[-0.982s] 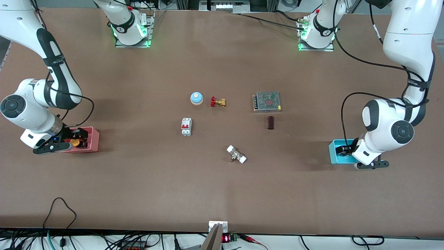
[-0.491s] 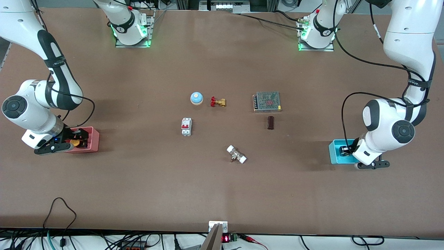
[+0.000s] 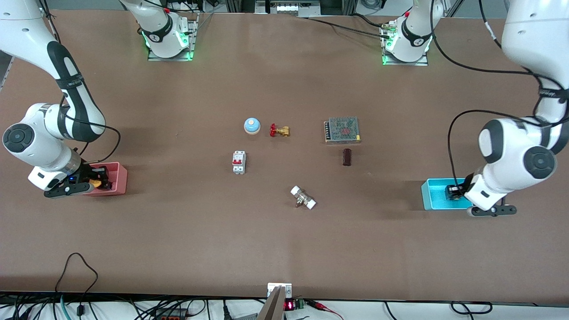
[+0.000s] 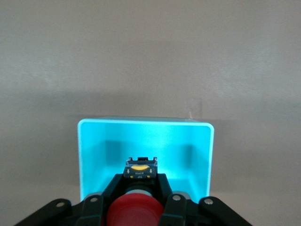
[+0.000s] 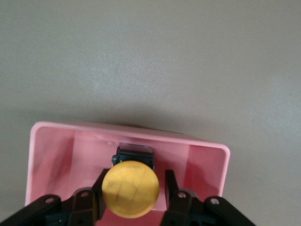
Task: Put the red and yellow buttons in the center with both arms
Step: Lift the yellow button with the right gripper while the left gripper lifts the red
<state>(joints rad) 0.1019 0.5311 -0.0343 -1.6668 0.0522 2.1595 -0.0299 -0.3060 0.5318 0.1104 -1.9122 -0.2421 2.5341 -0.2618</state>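
**Right hand down in its tray, left hand just above its own, a button at each**

At the right arm's end of the worktop [image 3: 178, 249], the right hand [image 5: 132, 197] sits inside the pink tray [image 3: 120, 180], its 2 fingers set either side of the yellow button [image 5: 130, 189]; whether they have pinched fully I cannot tell, though they stand close against the black body. The cap faces up, so the fingers take the body below it.

Mid-worktop lie 6 stray parts: a breaker [image 3: 239, 162], a blue bell [image 3: 252, 126], a red-handled valve [image 3: 278, 130], a white-ended fitting [image 3: 303, 198], a meshed power supply [image 3: 342, 130] and a dark block [image 3: 346, 157]. Bare brown surface shows among them, between the breaker and the block, and more toward the camera; that looks the safest landing room.

At the left arm's end, the left hand [image 4: 136, 200] is clamped on the red button [image 4: 135, 212], just above the cyan tray [image 3: 433, 194]. Both trays have raised walls, so each button likely needs lifting straight up before travelling inward.
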